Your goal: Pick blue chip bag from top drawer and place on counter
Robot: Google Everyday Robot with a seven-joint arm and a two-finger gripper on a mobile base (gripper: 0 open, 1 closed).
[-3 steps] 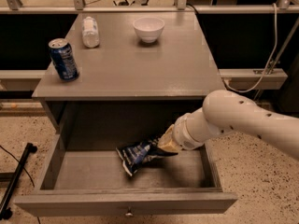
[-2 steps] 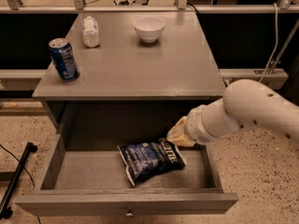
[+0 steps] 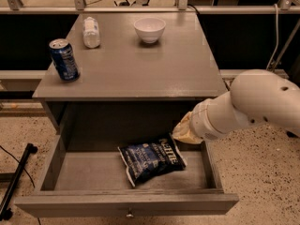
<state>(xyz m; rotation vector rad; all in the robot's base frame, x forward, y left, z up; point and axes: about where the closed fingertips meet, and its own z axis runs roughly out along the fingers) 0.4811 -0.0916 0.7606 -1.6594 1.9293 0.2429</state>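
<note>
The blue chip bag [image 3: 151, 159] lies flat on the floor of the open top drawer [image 3: 84, 171], right of its middle, white lettering facing up. My gripper [image 3: 181, 134] is at the end of the white arm [image 3: 253, 107], which comes in from the right. It hovers just above and right of the bag's upper right corner, under the counter's front edge. I cannot tell whether it touches the bag. The counter [image 3: 136, 67] is the grey top of the cabinet above the drawer.
On the counter stand a blue soda can [image 3: 64, 60] at the left edge, a white bottle [image 3: 91, 32] at the back left and a white bowl [image 3: 149, 29] at the back middle. A black stand leg [image 3: 16, 186] lies on the floor at lower left.
The bag was crumpled and raised at the gripper; now it lies flat in the drawer. The gripper has moved right and up, off the bag.
</note>
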